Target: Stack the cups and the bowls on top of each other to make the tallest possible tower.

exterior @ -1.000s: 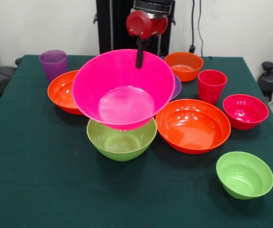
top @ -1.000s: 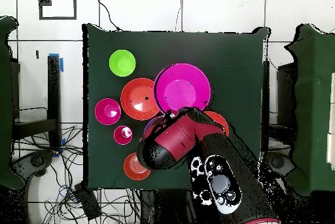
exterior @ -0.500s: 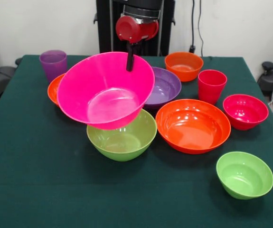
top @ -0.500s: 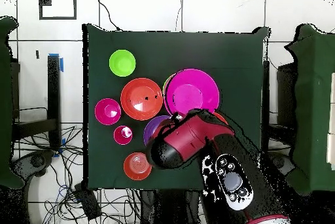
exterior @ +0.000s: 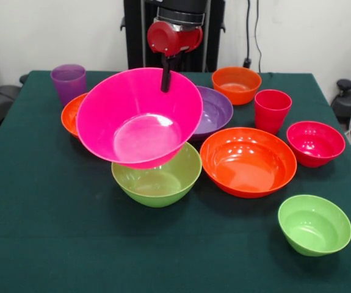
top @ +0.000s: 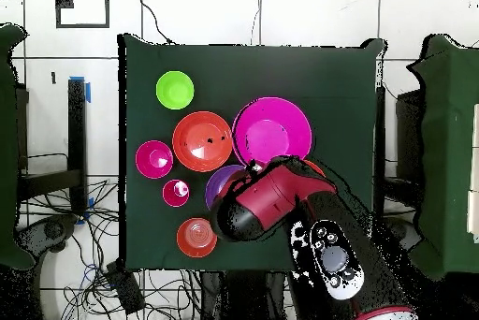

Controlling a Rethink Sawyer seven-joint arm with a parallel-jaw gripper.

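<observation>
Bowls crowd the green tabletop (exterior: 47, 244). Largest of them, a hot pink bowl (exterior: 140, 116), hangs tilted in the air, its open side tipped toward the front camera, directly above a large lime green bowl (exterior: 157, 177) that sits on the cloth; whether the two touch cannot be told. The claw (exterior: 165, 78) grips the pink bowl's far rim, closed on it, with the red and black arm (exterior: 174, 33) coming down from above. Just behind the pink bowl lie a purple bowl (exterior: 209, 111) and an orange bowl (exterior: 71, 116), both partly hidden. Beside the lime one sits a wide orange bowl (exterior: 248, 160). Farther out stand a red-pink cup (exterior: 271, 110), a red-pink bowl (exterior: 315, 142), a small orange bowl (exterior: 237, 84), a purple cup (exterior: 68, 82) and a small lime green bowl (exterior: 314, 224).
</observation>
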